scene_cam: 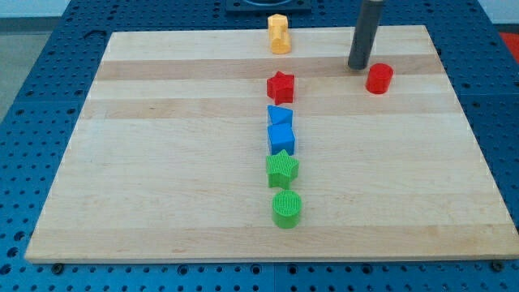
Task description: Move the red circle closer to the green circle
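Red circle (379, 79) sits near the surface (162, 162) top-right, w/ my tip (358, 66) just beside it on the view's left, slightly higher; no gripper on this rod. Green circle (287, 208) is well apart, low centre, ending a column: green star (282, 169), blue blocks (281, 130), red star (280, 86). Yellow block (279, 34) at top edge

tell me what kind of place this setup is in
Probably a robotics lab bench: a wooden board lies on a blue perforated table, my tip stands just left of the red circle, and small test blocks like the green circle dot the board.
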